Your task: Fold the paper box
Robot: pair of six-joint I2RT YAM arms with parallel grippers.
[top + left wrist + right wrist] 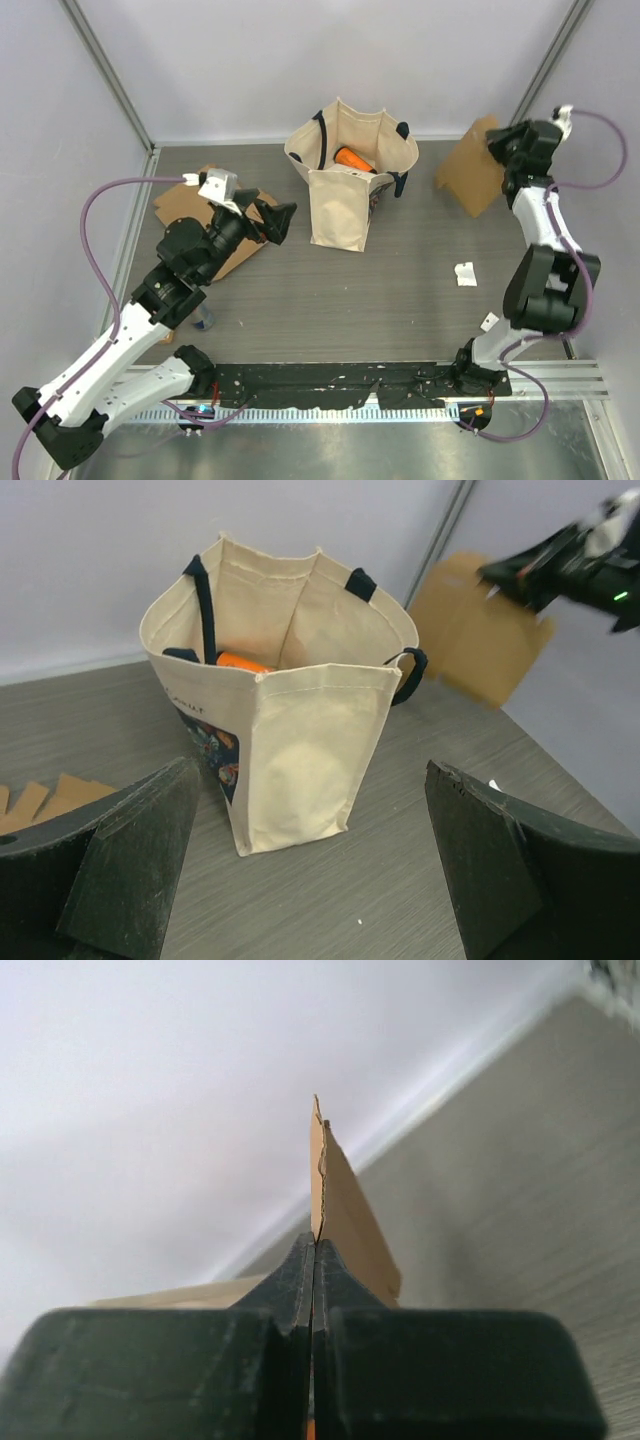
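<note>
Clamps the paper box (470, 170) in the right gripper (497, 148), at the far right of the table (400, 300) near the back wall.

Pinches one edge of the flat brown sheet between jaws pressed together with no gap, as seen edge-on from the right wrist (335, 1200); from the left wrist, shows the sheet (470, 630) tilted and apparently raised off the tabletop. Spreads the left gripper (268, 215) wide with nothing between its fingers (120, 860), facing the cream tote bag (345, 190). Stands the bag upright mid-table, mouth open, with an orange object (352, 160) inside. Leaves further flat cardboard pieces (180, 205) lying on the table under the left arm, and a small white scrap (466, 274) on the surface near the right arm, well apart from the bag.
</note>
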